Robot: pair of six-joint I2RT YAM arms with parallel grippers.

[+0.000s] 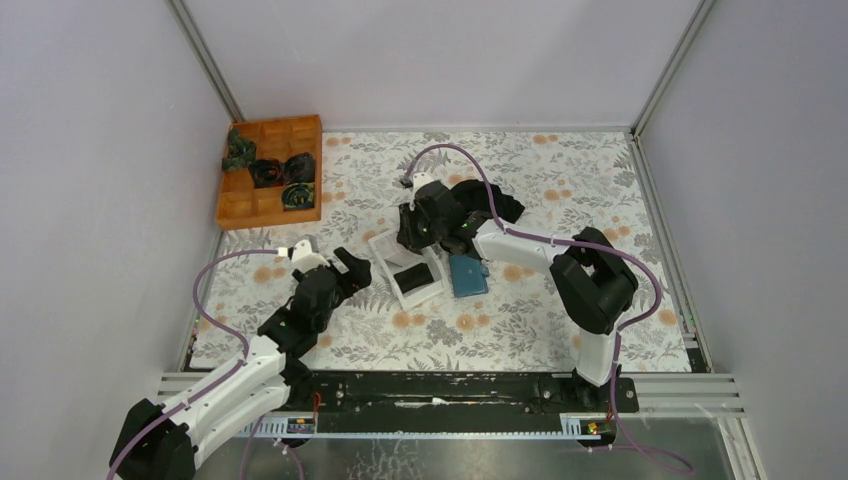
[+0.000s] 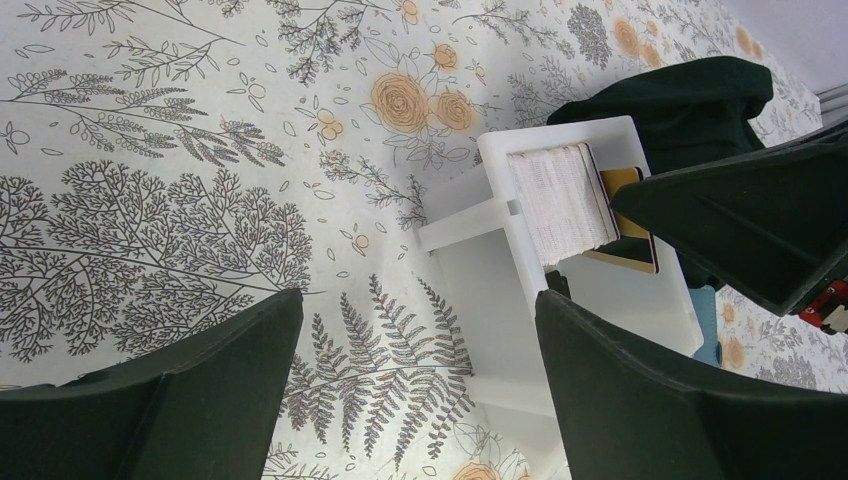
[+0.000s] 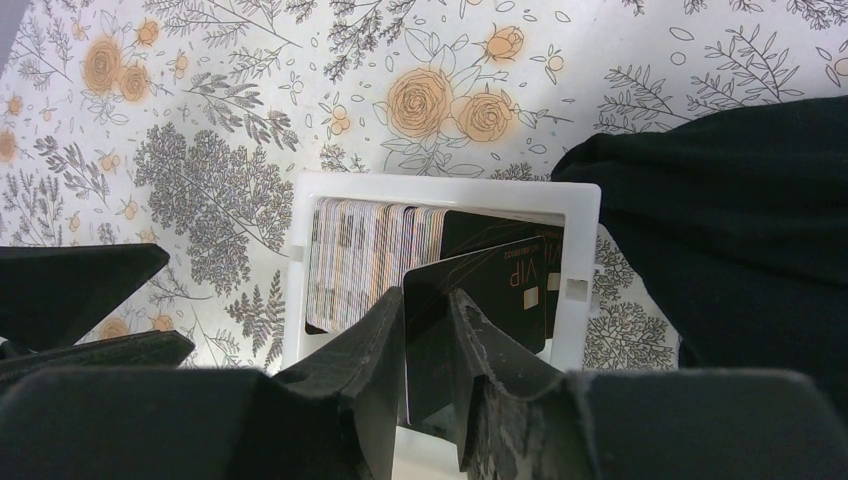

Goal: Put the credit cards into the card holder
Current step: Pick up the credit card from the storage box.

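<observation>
Early going: your right end effector (image 3: 428,325) is slightly open over a black card (image 3: 500,290) down in the white tray (image 3: 583,230), your left end effector (image 2: 415,310) gapes wide and empty, and the card holder (image 1: 467,276) lies just beside the tray, no card visibly loaded.

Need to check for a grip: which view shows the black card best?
Right wrist: the black card sits loose at the right gripper's parted fingers, VIP print legible. Top external hides it under that gripper; left wrist gives no sure sight.
</observation>
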